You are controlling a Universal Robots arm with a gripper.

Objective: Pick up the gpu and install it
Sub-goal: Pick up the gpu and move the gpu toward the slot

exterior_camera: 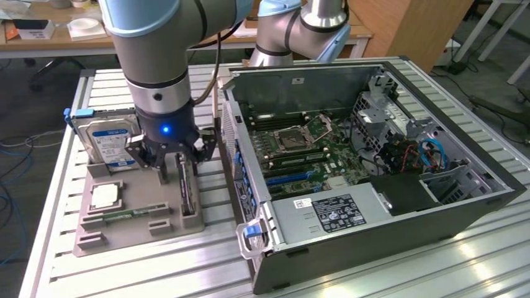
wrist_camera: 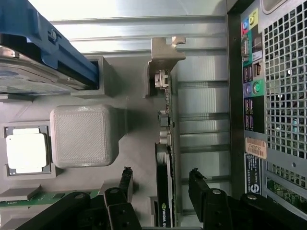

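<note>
The hand is open, with one finger on each side of the thin dark rectangular gpu card with silver bracket, not touching it. The card stands on edge in the grey plastic holder on the slatted metal worktop, beside the open black computer case.
</note>
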